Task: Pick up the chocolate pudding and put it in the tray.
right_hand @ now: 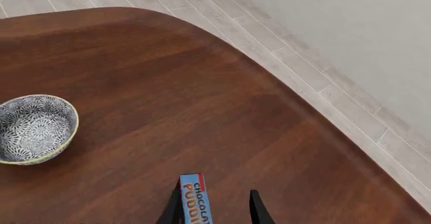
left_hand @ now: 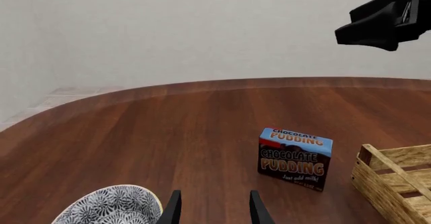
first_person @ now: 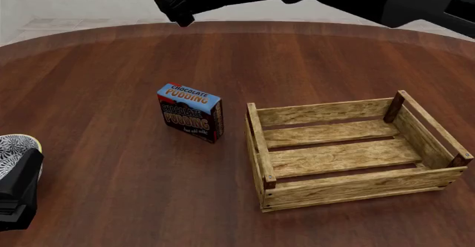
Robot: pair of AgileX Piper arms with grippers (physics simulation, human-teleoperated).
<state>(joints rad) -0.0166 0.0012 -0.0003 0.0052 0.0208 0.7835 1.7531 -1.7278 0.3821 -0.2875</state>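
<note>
In the left wrist view, the left gripper (left_hand: 214, 209) has its fingers apart with nothing between them; the chocolate pudding (left_hand: 295, 158) stands on the table (left_hand: 168, 133), near the tray (left_hand: 394, 181). In the front view, the box stands upright just beside the tray, not in it; the right gripper (first_person: 178, 5) hangs high above. In the right wrist view, its fingers are apart over the box; a bowl (right_hand: 34, 128) sits well apart.
</note>
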